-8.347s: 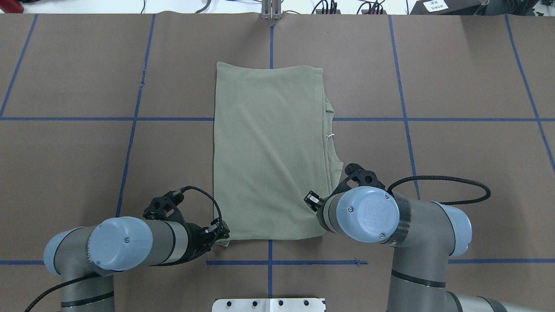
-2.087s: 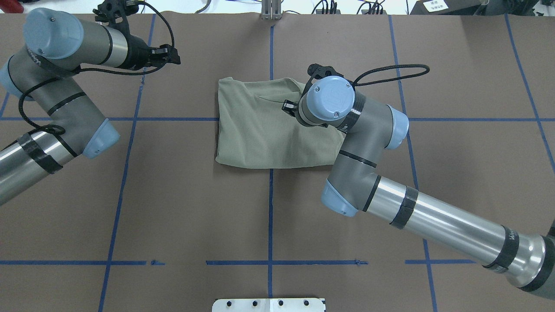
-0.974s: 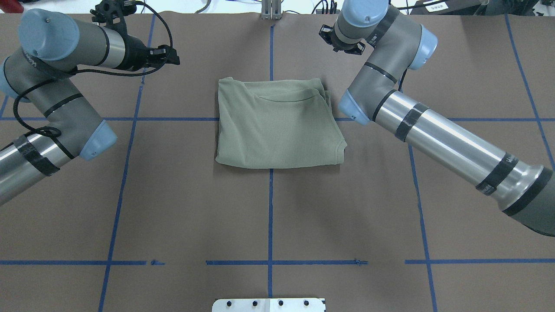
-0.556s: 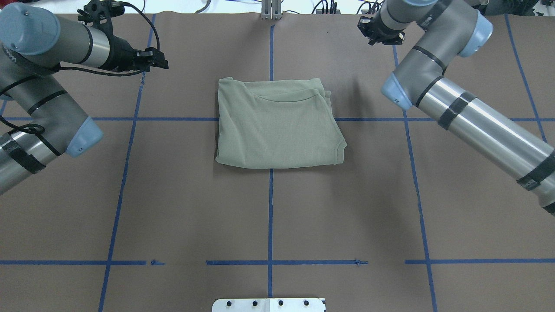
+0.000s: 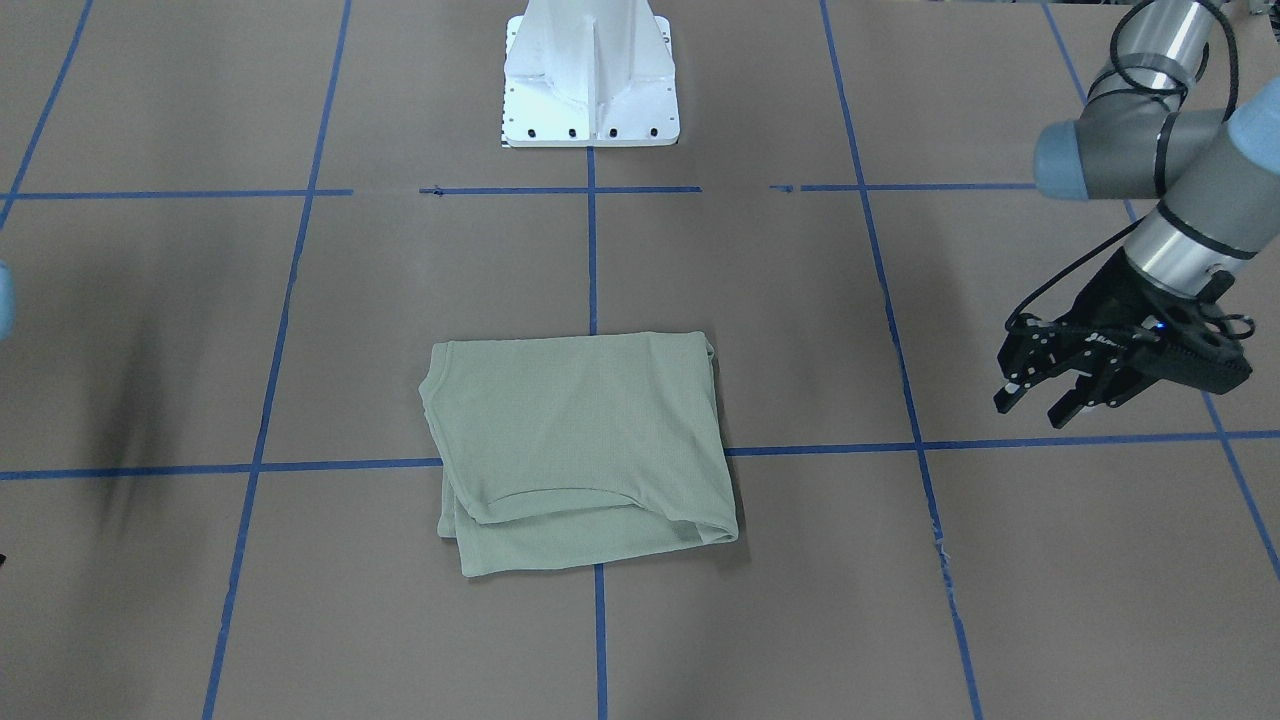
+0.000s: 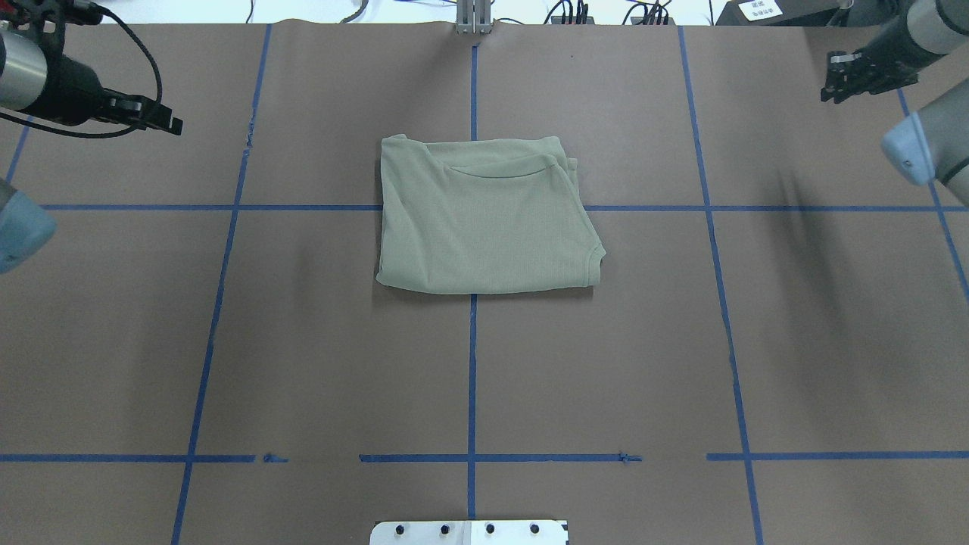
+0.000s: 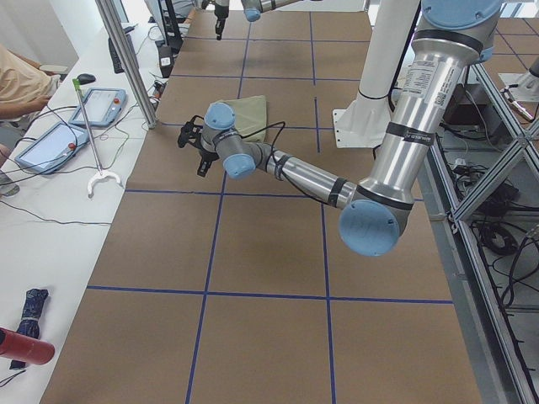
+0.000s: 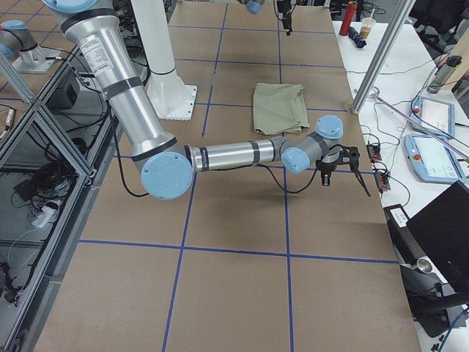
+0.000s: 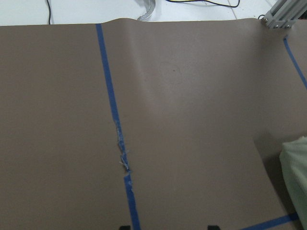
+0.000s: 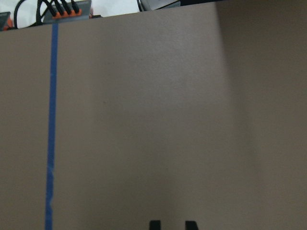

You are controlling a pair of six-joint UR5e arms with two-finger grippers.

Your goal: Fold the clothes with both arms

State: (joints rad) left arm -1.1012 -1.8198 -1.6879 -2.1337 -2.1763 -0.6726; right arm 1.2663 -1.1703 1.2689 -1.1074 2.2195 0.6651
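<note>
The clothes, one pale green shirt [image 6: 484, 219], lie folded in a rough square on the brown table, also seen in the front view [image 5: 580, 450] and as a corner in the left wrist view [image 9: 298, 177]. My left gripper [image 6: 168, 123] hovers open and empty far off the shirt's left, over the far left part of the table; its spread fingers [image 5: 1008, 398] show in the front view. My right gripper [image 6: 828, 82] hangs over the far right corner, well away from the shirt, with a small gap between its fingertips [image 10: 154, 224] and nothing held.
Blue tape lines grid the brown table cover [image 6: 303, 341]. The white pedestal base [image 5: 590, 80] stands at the robot's side. Cables and an aluminium post [image 6: 473, 19] line the far edge. Tablets [image 7: 59, 139] and a seated person are beyond that edge.
Both arms swung outward and away from the shirt, the left toward the left edge, the right toward the far right corner. Earlier the shirt's near half was folded over; it now lies still.
</note>
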